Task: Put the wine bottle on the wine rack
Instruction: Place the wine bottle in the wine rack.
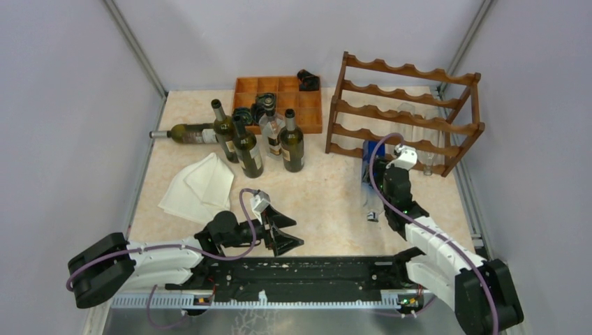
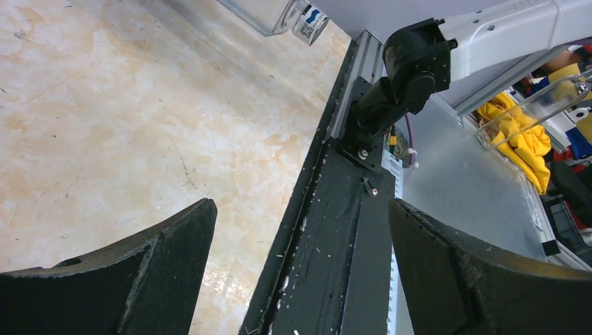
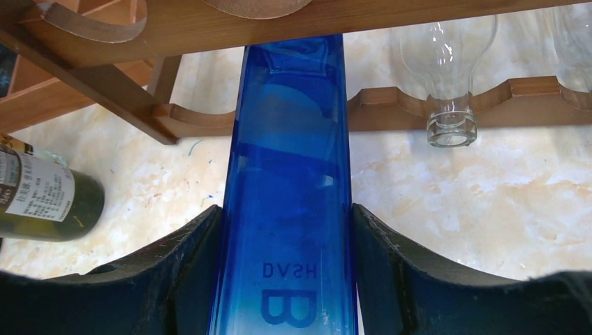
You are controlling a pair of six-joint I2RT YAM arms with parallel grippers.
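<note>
The right gripper pinches the blue wine bottle, its far end between two rails of the wine rack. The left gripper hangs with fingers spread, empty. Insertion is in hand; the bottle probably needs sliding deeper before release.

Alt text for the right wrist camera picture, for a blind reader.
The right gripper holds a blue bottle, its far end between the rails of a wooden wine rack. A clear bottle lies in the rack to its right; a green bottle shows at the left edge.
</note>
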